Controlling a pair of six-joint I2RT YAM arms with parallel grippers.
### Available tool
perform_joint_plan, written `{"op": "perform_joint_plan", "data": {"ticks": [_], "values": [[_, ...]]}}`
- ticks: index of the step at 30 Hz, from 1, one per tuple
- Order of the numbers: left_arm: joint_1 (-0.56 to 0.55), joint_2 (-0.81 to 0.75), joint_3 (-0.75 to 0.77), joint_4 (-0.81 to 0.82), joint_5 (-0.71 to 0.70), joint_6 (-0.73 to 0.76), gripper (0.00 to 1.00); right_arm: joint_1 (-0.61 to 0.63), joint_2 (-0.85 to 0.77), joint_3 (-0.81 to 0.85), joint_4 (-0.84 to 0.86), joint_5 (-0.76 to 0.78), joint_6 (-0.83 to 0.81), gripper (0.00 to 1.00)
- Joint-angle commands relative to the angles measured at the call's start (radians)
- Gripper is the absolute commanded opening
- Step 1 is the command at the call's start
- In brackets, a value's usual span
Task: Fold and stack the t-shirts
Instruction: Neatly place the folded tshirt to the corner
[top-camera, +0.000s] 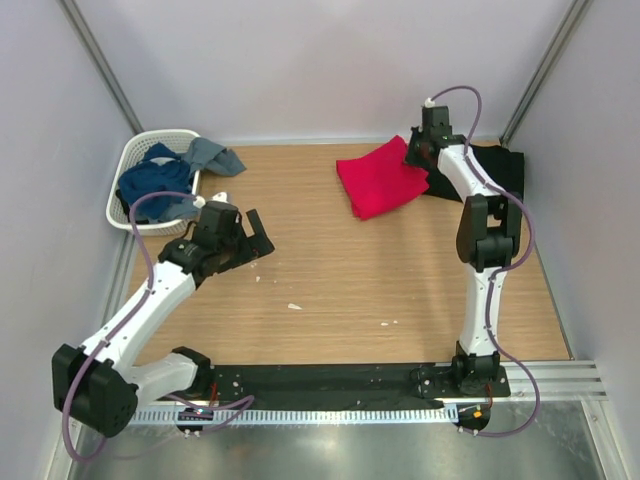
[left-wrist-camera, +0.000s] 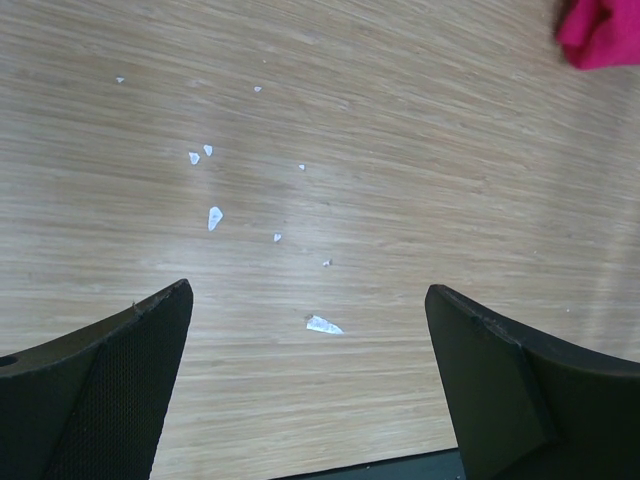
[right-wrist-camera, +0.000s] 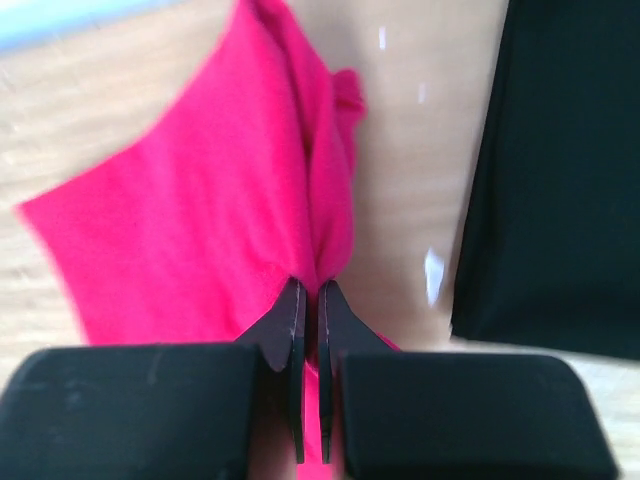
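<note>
The pale wood-grain bench (left-wrist-camera: 400, 120) looks smooth, faintly sheeny. The crimson red soft cloth t-shirt (top-camera: 380, 182) and the black cloth t-shirt (right-wrist-camera: 570, 170) are matt. The white lattice basket (top-camera: 124, 165) is plastic. The left tool (left-wrist-camera: 308, 300) has matt black, finely dimpled fingers (left-wrist-camera: 110, 390).

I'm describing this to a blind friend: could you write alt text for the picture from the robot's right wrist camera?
The right gripper is pinched shut on a fold of the red t-shirt, which lies on a wooden table. A black t-shirt lies to its right, with bare wood between them.
</note>
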Motion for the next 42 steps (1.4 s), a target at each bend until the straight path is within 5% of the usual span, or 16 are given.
{"op": "perform_joint_plan", "data": {"ticks": [1,20,30,42], "values": [[0.01,0.055,0.057,0.046,0.023,0.03,1.0,0.014,0.03,0.164,-0.063,0.058,-0.066,0.01],[0.054,0.262,0.186,0.063,0.133,0.096,1.0,-0.095,0.029,0.378,-0.127,0.117,-0.196,0.01],[0.056,0.274,0.149,0.126,0.181,0.085,1.0,-0.164,0.027,0.422,-0.135,0.198,-0.193,0.01],[0.056,0.305,0.106,0.175,0.221,0.077,1.0,-0.198,0.024,0.508,-0.166,0.114,-0.207,0.01]]}}
